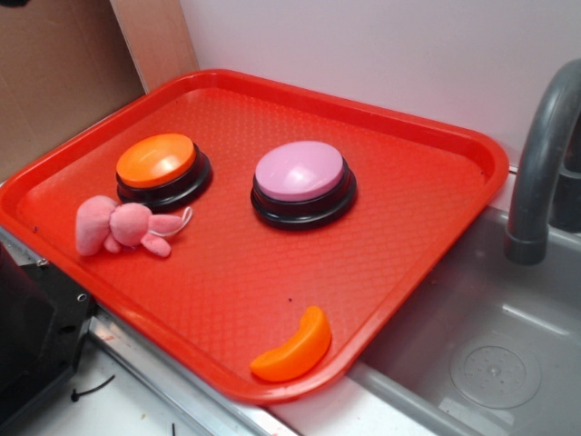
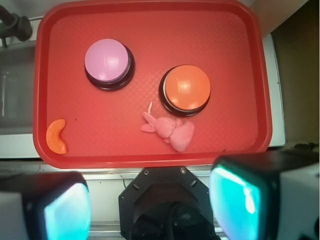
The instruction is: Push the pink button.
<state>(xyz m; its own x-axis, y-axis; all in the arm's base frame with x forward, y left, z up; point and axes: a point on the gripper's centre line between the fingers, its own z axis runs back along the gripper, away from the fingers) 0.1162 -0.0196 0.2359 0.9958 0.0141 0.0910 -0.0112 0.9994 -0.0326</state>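
Note:
The pink button (image 1: 300, 173) has a pale pink-lilac domed top on a black round base and sits near the middle of the red tray (image 1: 427, 200). In the wrist view the pink button (image 2: 107, 62) is at the upper left of the tray (image 2: 240, 75). My gripper (image 2: 150, 205) is high above, back from the tray's near edge, over the robot base. Its two teal-padded fingers (image 2: 67, 210) stand wide apart with nothing between them. The gripper is out of the exterior view.
An orange-topped button (image 1: 156, 163) stands left of the pink one, with a small pink plush toy (image 1: 123, 227) in front of it. An orange crescent piece (image 1: 295, 350) lies near the tray's front edge. A grey sink (image 1: 490, 354) and faucet (image 1: 540, 163) are to the right.

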